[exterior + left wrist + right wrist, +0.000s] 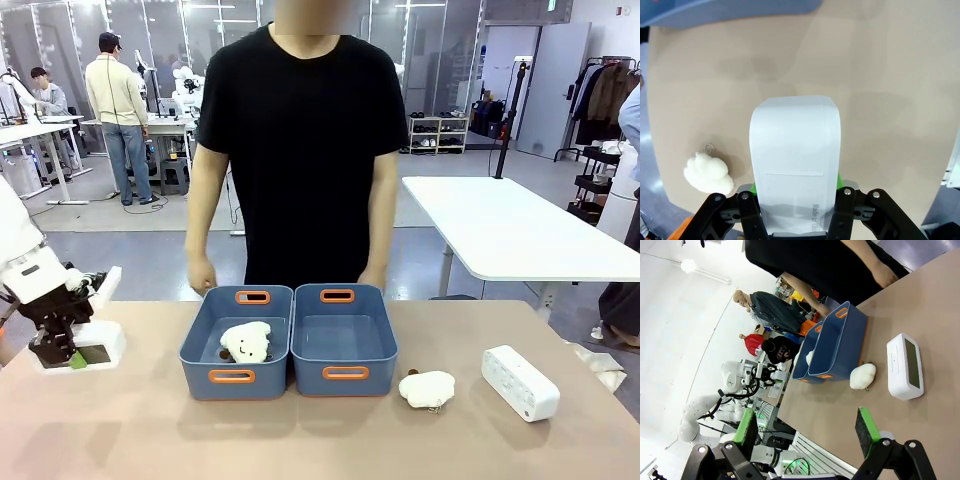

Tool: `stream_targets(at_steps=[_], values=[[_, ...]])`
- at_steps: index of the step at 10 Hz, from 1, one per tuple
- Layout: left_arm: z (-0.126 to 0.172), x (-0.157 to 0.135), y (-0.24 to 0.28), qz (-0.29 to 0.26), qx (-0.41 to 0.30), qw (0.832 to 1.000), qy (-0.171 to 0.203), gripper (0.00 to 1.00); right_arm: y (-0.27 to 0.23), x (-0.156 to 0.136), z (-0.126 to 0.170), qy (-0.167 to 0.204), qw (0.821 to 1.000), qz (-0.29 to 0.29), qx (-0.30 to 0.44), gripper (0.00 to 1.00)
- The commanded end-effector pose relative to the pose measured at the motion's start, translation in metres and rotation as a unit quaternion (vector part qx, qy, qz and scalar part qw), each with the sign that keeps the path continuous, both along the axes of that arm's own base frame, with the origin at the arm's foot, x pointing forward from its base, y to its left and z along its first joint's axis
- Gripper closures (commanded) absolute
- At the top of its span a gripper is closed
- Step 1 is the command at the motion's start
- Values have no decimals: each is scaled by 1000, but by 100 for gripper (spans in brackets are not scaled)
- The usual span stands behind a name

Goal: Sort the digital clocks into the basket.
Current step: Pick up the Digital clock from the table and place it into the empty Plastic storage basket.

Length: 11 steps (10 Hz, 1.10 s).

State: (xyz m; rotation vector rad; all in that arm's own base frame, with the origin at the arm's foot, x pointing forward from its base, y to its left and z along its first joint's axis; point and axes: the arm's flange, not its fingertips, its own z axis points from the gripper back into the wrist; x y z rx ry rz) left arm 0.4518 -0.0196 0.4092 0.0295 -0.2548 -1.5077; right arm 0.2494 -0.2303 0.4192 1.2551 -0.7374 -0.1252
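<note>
My left gripper (72, 355) is shut on a white digital clock (100, 345) at the table's far left edge. In the left wrist view that clock (795, 150) stands between my green pads (840, 180). A second white clock (520, 382) lies on the table at the right, well beyond the bins. Two blue baskets sit side by side mid-table. The left basket (200, 345) holds a cream plush toy (246, 342), while the right basket (343, 372) holds nothing. My right gripper (806, 430) hangs open in the air, with the second clock (905, 365) ahead of it.
Another cream plush toy (427, 388) lies between the right basket and the second clock. A person in black stands at the far edge, with one hand (202, 275) behind the left basket and the other hand (372, 280) behind the right one. Bare tabletop spans the front.
</note>
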Motion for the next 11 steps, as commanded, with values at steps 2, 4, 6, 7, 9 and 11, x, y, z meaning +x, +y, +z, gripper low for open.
stream_targets(at_steps=[2, 4, 6, 7, 9, 11], values=[[69, 7, -81, 33, -74, 996, 30, 49, -1, 1, 1, -11, 1000, -1, 0, 0], [109, 22, -185, 8, -49, 998, 42, 49, -1, 1, 1, -11, 1000, -1, 0, 0], [104, 46, -274, 14, -51, 997, 60, 49, -1, 1, 1, -11, 1000, -1, 0, 0], [100, 59, -312, 32, -46, 996, 62, 49, -1, 1, 1, -11, 1000, -1, 0, 0], [84, 74, -374, 31, -27, 998, 55, 49, -1, 1, 1, -11, 1000, -1, 0, 0], [66, 94, -414, 62, -24, 996, 59, 49, -1, 1, 1, -11, 1000, -1, 0, 0]])
